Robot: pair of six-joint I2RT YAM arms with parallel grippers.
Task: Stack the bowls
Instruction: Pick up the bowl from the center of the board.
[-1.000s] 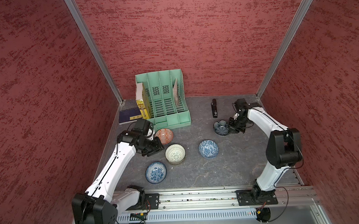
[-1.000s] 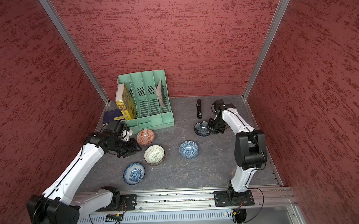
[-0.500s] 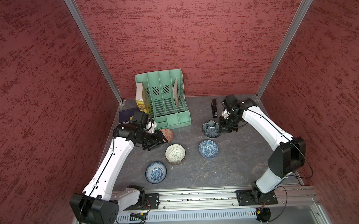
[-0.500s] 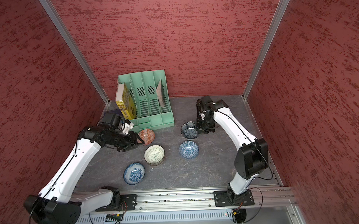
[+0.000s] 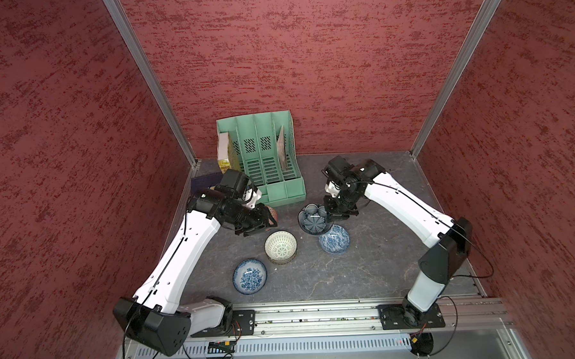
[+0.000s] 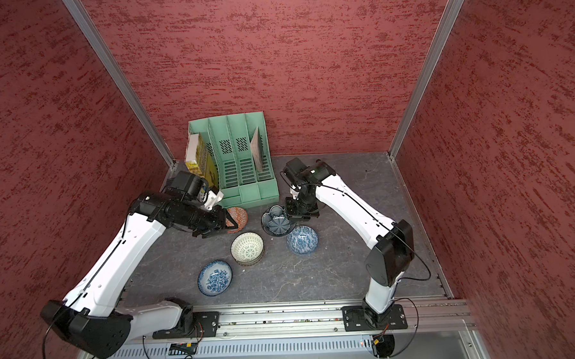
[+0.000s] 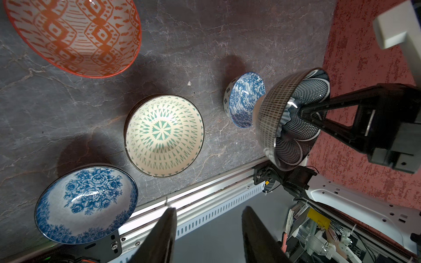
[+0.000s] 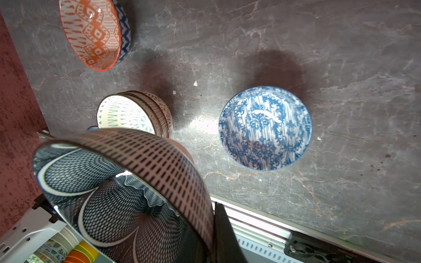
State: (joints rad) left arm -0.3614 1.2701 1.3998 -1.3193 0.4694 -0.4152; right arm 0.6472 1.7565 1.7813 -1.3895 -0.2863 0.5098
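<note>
Inside red textured walls (image 5: pixel 307 52), a dark marbled tabletop (image 5: pixel 367 273) bears bowls (image 5: pixel 280 246).

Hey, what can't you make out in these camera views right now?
Orange bowl: in a top view, mostly behind the left arm.
Stack under the green lattice bowl: count hidden from above; in the right wrist view the held dark bowl covers part.
Yellow box: print too small.

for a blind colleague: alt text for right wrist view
The right claw grips the rim of a dark blue petal-patterned ceramic bowl above a grey table. On it sit a blue-white floral bowl, a stack topped by a green-patterned bowl, and an orange geometric bowl.
</note>
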